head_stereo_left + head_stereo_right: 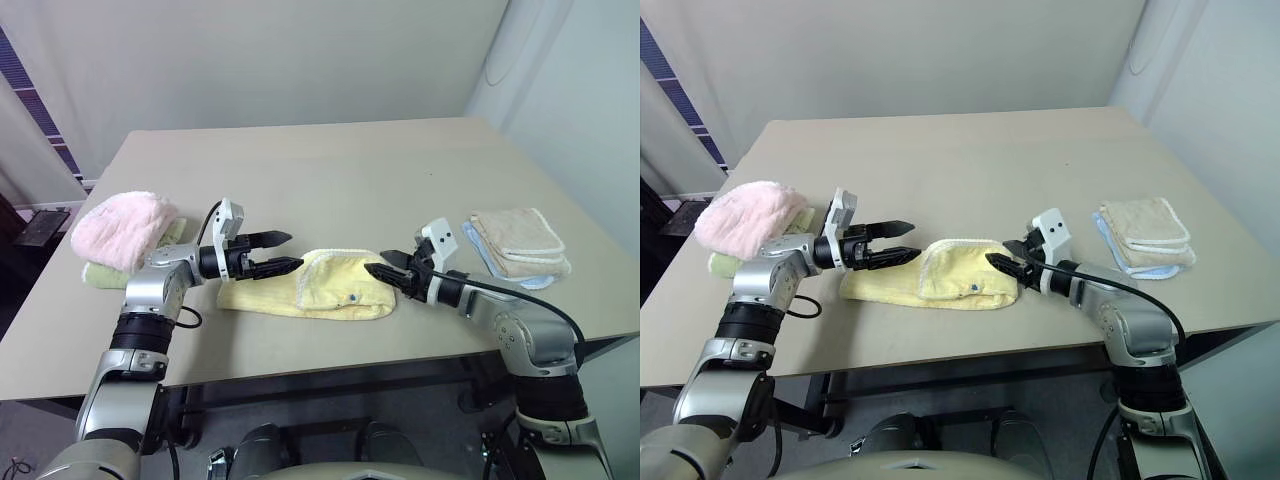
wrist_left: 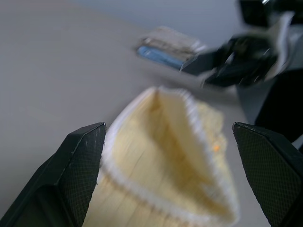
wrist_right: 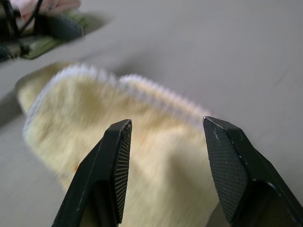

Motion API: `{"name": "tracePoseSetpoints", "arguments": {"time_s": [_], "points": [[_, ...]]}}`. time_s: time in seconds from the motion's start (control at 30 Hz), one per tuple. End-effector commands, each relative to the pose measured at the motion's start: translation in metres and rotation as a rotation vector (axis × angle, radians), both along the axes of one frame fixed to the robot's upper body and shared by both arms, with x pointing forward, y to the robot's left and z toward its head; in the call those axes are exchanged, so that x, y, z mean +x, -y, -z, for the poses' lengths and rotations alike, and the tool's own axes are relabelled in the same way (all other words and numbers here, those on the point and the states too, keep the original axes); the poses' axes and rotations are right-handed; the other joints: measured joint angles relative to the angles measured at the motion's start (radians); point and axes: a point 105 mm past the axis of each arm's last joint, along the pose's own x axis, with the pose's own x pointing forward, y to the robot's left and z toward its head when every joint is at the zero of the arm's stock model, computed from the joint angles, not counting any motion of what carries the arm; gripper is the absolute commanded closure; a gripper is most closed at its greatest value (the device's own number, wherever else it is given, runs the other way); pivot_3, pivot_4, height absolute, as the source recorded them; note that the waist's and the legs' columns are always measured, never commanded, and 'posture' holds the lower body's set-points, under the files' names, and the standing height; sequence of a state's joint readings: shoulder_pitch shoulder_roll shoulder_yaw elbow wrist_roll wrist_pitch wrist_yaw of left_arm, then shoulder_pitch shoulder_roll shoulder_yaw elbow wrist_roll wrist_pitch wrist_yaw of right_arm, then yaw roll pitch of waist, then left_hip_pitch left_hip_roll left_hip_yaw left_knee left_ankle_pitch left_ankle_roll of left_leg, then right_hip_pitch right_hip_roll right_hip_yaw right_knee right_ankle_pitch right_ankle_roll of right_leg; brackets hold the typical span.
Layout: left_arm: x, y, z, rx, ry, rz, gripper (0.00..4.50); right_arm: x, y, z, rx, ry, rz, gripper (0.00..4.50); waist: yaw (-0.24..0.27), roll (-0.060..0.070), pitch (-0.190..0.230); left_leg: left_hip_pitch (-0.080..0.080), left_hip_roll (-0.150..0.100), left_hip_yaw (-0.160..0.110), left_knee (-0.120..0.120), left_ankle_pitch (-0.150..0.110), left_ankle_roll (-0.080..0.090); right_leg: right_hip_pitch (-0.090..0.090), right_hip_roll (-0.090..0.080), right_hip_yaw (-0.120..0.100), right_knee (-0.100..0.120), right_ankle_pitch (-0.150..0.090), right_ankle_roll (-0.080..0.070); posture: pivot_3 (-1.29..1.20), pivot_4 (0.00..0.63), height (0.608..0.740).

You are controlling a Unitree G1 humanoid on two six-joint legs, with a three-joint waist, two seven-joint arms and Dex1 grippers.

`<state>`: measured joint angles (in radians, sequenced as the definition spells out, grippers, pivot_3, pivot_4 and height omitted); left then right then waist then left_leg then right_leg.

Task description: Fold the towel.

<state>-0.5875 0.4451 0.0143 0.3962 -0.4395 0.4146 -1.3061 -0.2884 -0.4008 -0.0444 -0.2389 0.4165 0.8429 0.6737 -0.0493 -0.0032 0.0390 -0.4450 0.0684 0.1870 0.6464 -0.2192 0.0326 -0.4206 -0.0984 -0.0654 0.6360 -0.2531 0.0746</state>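
On the table point(image 1: 330, 170): towel point(image 1: 310, 292), roughly folded near the front edge. Left gripper point(image 1: 272, 252) wide open, right gripper point(image 1: 392, 272) part open, both empty. Best to pinch matching hemmed corners, then square the layers.

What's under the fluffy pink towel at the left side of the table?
A green cloth pokes out beneath the pink towel, lying on the table. How far it runs underneath is covered.
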Motion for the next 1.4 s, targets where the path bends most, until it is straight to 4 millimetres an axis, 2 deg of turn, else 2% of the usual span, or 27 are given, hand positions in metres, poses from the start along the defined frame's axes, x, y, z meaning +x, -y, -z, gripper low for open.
{"name": "tracePoseSetpoints", "arguments": {"time_s": [0.03, 0.2, 0.3, 0.33, 0.43, 0.53, 0.67, 0.8, 0.9, 0.97, 1.1, 1.17, 1.33, 1.4], "points": [[-0.003, 0.014, -0.022, -0.046, 0.06, 0.059, 0.0, 0.009, -0.013, -0.015, 0.099, 0.058, -0.01, 2.02, -0.001, 0.0, 0.0, 0.001, 0.0, 0.0, 0.0, 0.0, 0.0, 0.001, 0.0, 0.0, 0.0, 0.0, 0.0, 0.0, 0.0, 0.74], [-0.012, 0.049, -0.026, -0.027, 0.114, 0.169, 0.0, 0.02, -0.009, -0.011, 0.169, 0.018, 0.039, 2.02, 0.008, 0.0, 0.0, 0.001, 0.0, 0.0, 0.001, 0.0, 0.0, 0.002, 0.0, 0.0, -0.001, 0.001, 0.001, 0.0, 0.0, 0.74], [-0.012, 0.067, -0.016, 0.017, 0.104, 0.216, 0.56, 0.018, -0.01, -0.014, 0.182, 0.038, 0.021, 1.98, 0.008, 0.0, 0.0, 0.0, -0.001, 0.0, 0.001, 0.0, 0.0, 0.002, 0.0, 0.0, -0.001, 0.001, 0.001, 0.0, 0.0, 0.74], [-0.012, 0.073, -0.01, 0.042, 0.111, 0.232, 0.95, 0.018, -0.009, -0.014, 0.181, 0.042, 0.028, 2.41, 0.006, 0.0, 0.0, 0.0, -0.001, 0.0, 0.001, 0.0, 0.0, 0.002, 0.0, 0.0, -0.001, 0.001, 0.001, 0.0, 0.0, 0.74], [-0.02, 0.086, 0.001, 0.053, 0.106, 0.303, 1.97, 0.022, -0.006, -0.008, 0.17, 0.025, 0.063, 3.28, 0.001, 0.0, 0.0, 0.0, 0.0, 0.0, 0.0, 0.0, 0.0, 0.001, 0.0, 0.0, -0.001, 0.001, 0.001, 0.0, 0.0, 0.74], [-0.018, 0.092, 0.016, 0.102, 0.092, 0.297, 3.12, 0.022, -0.01, -0.002, 0.175, 0.005, 0.055, 4.43, 0.001, 0.001, 0.0, 0.0, 0.0, -0.001, 0.0, 0.0, 0.0, 0.002, 0.001, 0.0, -0.001, 0.001, 0.001, 0.0, 0.0, 0.74], [0.002, 0.089, 0.038, 0.165, 0.085, 0.173, 4.47, 0.018, -0.017, 0.004, 0.194, -0.023, 0.031, 4.5, 0.002, 0.001, 0.0, 0.0, 0.0, -0.001, 0.001, 0.0, 0.0, 0.0, 0.001, 0.0, -0.001, 0.001, 0.001, 0.0, 0.0, 0.74], [0.017, 0.082, 0.049, 0.162, 0.043, 0.081, 4.47, 0.014, -0.017, 0.024, 0.179, -0.087, 0.029, 4.5, 0.006, 0.0, 0.0, 0.0, 0.0, -0.002, 0.001, 0.0, 0.0, 0.0, 0.0, 0.0, -0.001, 0.001, 0.001, 0.0, 0.0, 0.74], [0.013, 0.076, 0.07, 0.219, 0.012, 0.084, 4.47, 0.01, -0.012, 0.058, 0.068, -0.154, 0.044, 4.5, 0.004, 0.0, 0.0, 0.0, 0.0, -0.002, 0.001, 0.0, 0.0, 0.0, 0.0, 0.0, -0.001, 0.001, 0.001, 0.0, 0.0, 0.74], [0.008, 0.075, 0.079, 0.232, -0.01, 0.099, 4.47, 0.009, -0.008, 0.073, 0.028, -0.18, 0.061, 4.5, 0.004, 0.0, 0.0, -0.001, 0.0, -0.001, 0.001, 0.0, 0.0, 0.0, 0.0, 0.0, -0.002, 0.001, 0.001, 0.0, 0.0, 0.74], [0.003, 0.077, 0.08, 0.2, -0.041, 0.12, 4.47, 0.006, 0.001, 0.101, -0.091, -0.236, 0.075, 4.5, 0.003, -0.001, -0.003, 0.002, 0.0, -0.002, 0.001, 0.0, 0.0, 0.002, 0.0, 0.0, -0.001, 0.001, 0.0, 0.0, 0.0, 0.74], [0.002, 0.078, 0.078, 0.185, -0.048, 0.13, 4.47, 0.007, 0.001, 0.098, -0.083, -0.22, 0.069, 4.5, 0.003, -0.003, -0.005, 0.003, 0.001, -0.002, 0.002, 0.0, 0.0, 0.004, 0.0, 0.0, -0.002, 0.002, -0.001, 0.0, 0.0, 0.74], [0.01, 0.073, 0.066, 0.134, -0.074, 0.091, 4.47, 0.009, -0.007, 0.063, 0.053, -0.147, 0.012, 4.5, 0.005, -0.002, -0.004, 0.003, 0.002, -0.001, 0.001, 0.0, 0.0, 0.005, 0.0, -0.001, -0.006, 0.008, 0.0, 0.0, 0.0, 0.74], [0.013, 0.067, 0.061, 0.121, -0.076, 0.069, 4.12, 0.007, -0.008, 0.05, 0.087, -0.12, -0.006, 4.5, 0.005, -0.002, -0.004, 0.002, 0.002, -0.001, 0.0, 0.0, 0.0, 0.004, 0.0, -0.001, -0.006, 0.009, 0.0, 0.0, 0.0, 0.74]]}}
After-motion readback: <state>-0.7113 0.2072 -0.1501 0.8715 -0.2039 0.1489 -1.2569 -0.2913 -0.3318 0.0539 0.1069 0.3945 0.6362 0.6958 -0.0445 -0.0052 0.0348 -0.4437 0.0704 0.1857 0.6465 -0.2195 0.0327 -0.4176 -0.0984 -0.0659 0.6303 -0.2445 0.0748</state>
